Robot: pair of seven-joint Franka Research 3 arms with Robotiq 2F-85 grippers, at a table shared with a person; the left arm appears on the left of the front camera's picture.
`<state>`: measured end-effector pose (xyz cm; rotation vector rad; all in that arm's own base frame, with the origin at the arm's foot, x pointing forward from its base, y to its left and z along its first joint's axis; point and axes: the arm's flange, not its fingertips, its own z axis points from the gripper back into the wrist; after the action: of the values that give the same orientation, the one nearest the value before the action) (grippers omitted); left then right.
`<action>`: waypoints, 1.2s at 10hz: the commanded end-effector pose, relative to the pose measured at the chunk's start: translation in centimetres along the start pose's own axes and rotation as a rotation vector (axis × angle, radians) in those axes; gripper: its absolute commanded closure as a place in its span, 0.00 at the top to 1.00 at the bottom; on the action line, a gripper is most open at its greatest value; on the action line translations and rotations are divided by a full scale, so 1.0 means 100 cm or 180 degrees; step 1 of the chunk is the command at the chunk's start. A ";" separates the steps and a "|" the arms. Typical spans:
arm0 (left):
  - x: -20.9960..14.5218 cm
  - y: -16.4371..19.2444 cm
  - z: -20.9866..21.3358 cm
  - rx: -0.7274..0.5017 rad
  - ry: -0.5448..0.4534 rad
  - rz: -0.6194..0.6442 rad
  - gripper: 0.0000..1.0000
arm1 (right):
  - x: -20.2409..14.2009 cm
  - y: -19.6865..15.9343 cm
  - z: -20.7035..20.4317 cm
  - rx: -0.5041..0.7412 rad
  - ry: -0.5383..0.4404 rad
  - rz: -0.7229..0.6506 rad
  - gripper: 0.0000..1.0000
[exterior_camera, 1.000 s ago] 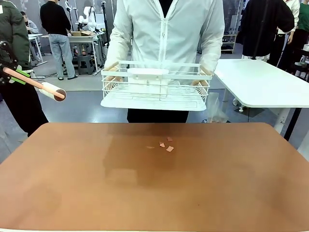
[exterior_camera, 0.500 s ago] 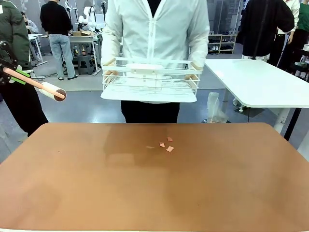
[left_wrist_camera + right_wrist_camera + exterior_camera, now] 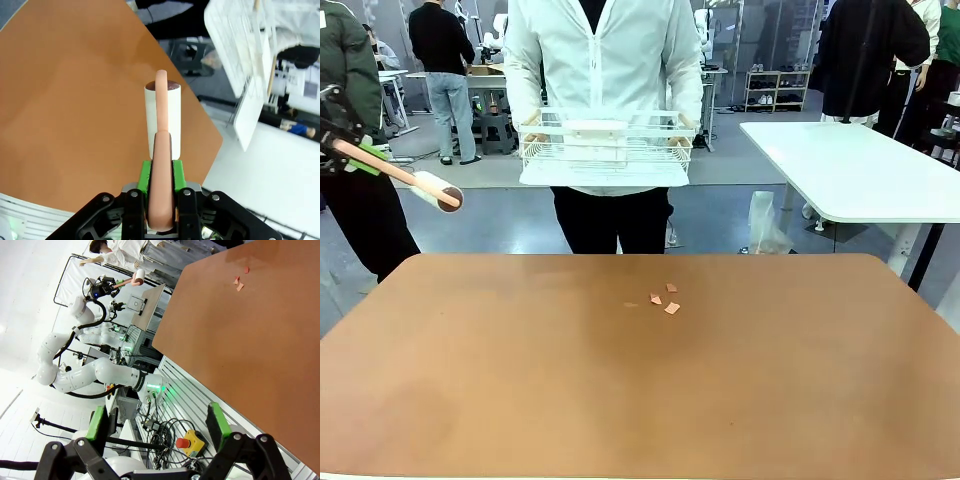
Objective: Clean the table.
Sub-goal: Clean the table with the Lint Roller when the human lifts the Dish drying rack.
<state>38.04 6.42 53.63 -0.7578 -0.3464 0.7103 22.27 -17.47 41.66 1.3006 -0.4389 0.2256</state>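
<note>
Table: large reddish-brown tabletop with rounded corners, filling the lower half of the front view; bare apart from the scraps.
Paper scraps: a few small pinkish-tan bits in a loose cluster on the table, a little toward 12 o'clock from its middle; also at 1 o'clock in the right wrist view.
Left gripper: green pads pressed in on the lint roller's pink handle, one on each side; up in the air at 10 o'clock in the front view, off the table's far left corner.
Lint roller: white roll on a pink handle, with the roll end aimed toward 4 o'clock in the front view and clear of the tabletop; in the left wrist view, pointing to 12 o'clock with the table's edge to its right.
Right gripper: fingers spread wide, nothing between the green pads; off the table's near side, not touching it.
Person: standing at 12 o'clock beyond the far edge, in a white zipped jacket and dark trousers.
Hands: one at each short end of the basket.
White wire basket: held level at waist height, well apart from the table; white flat piece across its top, kind unclear.
White table: at 2 o'clock, on thin legs, beyond the far right corner.
</note>
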 end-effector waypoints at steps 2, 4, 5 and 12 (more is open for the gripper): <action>0.025 -0.029 -0.038 0.0138 0.0928 -0.0774 0.21 | 0.000 0.003 0.000 0.0005 -0.0007 0.0038 1.00; 0.027 -0.028 -0.077 0.0004 0.1098 -0.1283 0.21 | 0.000 0.003 0.000 0.0005 -0.0007 0.0038 1.00; 0.026 -0.029 -0.094 -0.0027 0.1211 -0.1415 0.21 | 0.000 0.003 0.000 0.0005 -0.0007 0.0038 1.00; 0.015 -0.020 -0.134 0.0153 0.1369 -0.1578 0.21 | 0.000 0.003 0.000 0.0005 -0.0007 0.0038 1.00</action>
<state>47.43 -0.42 45.49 -0.7200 -0.1042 0.0827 22.29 -17.45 41.67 1.2993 -0.4377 0.2254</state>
